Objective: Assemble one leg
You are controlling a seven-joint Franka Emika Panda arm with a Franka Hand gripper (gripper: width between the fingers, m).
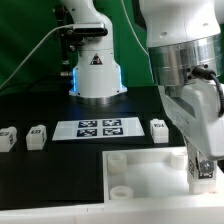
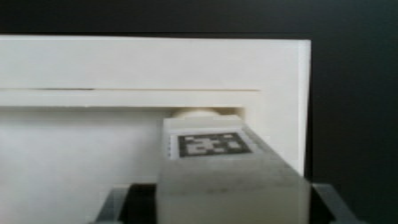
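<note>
My gripper (image 1: pixel 203 168) is shut on a white leg (image 2: pixel 217 165) with a black-and-white tag on its face. It holds the leg over the corner of the large white square top (image 1: pixel 140 172) on the exterior view's right. In the wrist view the gripper (image 2: pixel 228 198) has dark fingers (image 2: pixel 135 202) on both sides of the leg. The leg's far end meets a round corner socket (image 2: pixel 210 108) of the top (image 2: pixel 107 125). I cannot tell how far it sits in. Three more legs lie on the black table: two (image 1: pixel 7 140) (image 1: pixel 37 136) on the exterior view's left, one (image 1: pixel 160 128) behind the top.
The marker board (image 1: pixel 98 128) lies flat on the table behind the top. The arm's white base (image 1: pixel 95 70) stands at the back centre, with cables to its left. A white rail on the table runs just below the top.
</note>
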